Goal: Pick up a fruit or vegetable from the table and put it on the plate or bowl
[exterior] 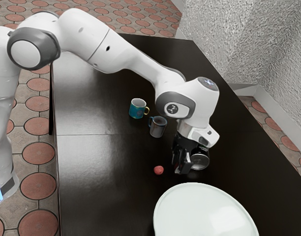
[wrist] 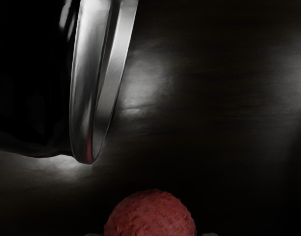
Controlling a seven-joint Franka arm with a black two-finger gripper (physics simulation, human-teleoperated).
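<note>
Dark table (exterior: 91,147); white plate (exterior: 204,211) at its near edge. Gripper (exterior: 181,169) hangs low beside a metal cup (exterior: 200,160); I cannot tell whether the claw is spread or pressed together. Small red fruit (exterior: 159,170) lies on the table, just beside the gripper. Judgement: centre over the fruit, clear of the cup, before closing.

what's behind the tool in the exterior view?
A shiny metal cup. The tool covers its side toward the exterior view's left, so its full shape can't be seen. The red fruit lies apart, uncovered.
</note>
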